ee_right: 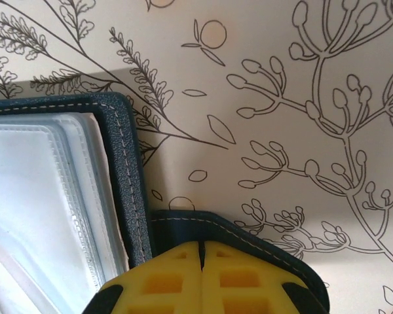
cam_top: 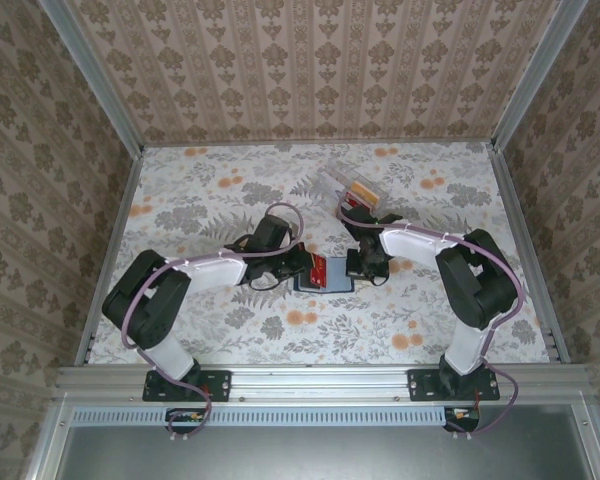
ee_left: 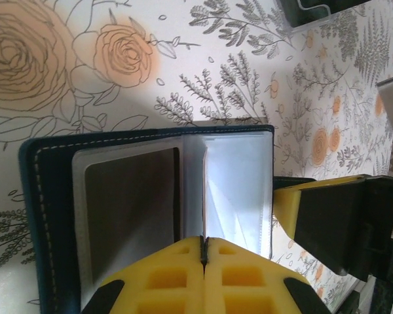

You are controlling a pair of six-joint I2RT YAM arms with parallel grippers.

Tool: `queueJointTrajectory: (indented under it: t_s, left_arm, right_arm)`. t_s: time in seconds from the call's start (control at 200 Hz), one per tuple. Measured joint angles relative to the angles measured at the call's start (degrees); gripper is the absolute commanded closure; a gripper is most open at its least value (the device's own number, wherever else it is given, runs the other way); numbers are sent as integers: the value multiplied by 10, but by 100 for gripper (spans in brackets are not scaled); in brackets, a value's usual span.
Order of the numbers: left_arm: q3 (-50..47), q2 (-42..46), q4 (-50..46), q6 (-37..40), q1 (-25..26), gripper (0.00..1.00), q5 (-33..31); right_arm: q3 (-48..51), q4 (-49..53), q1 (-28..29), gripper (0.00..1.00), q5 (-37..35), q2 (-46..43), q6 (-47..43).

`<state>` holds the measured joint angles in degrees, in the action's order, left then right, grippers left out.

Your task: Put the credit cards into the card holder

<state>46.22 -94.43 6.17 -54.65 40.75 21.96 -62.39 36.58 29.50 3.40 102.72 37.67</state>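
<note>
- Left gripper (ee_left: 204,247) is closed, pinching a red card (cam_top: 318,268); the wrist view shows it edge-on, a thin line straight out from the fingertips.
- Card holder (ee_left: 52,216) lies open and flat on the floral table (ee_right: 281,78), just ahead of and under the left fingertips, clear sleeves up.
- A dark card (ee_left: 134,209) sits in the sleeve left of the pinched card.
- Right gripper (ee_right: 202,254) is closed, with the closing tab (ee_right: 262,242) under its tips; can't tell if it's pinched.
- Clear box (cam_top: 355,188) with orange cards sits beyond the right gripper, apart.

Floral-patterned table (cam_top: 210,200), clear plastic box (cam_top: 342,180) far centre, possibly open, damask-papered walls (cam_top: 310,70)
</note>
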Motion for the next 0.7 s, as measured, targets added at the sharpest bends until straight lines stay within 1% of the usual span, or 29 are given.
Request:
queueJointTrajectory:
  t_s: [0.31, 0.48, 0.7]
  left_arm:
    - [-11, -3, 8, -33, 9, 100, -10]
    - [-14, -21, 33, -56, 9, 100, -10]
    - [-14, -34, 59, -63, 17, 100, -7]
  right_arm:
    - [13, -15, 0, 100, 0, -8, 0]
    - [15, -18, 0, 100, 2, -9, 0]
    - [18, -21, -3, 100, 12, -10, 0]
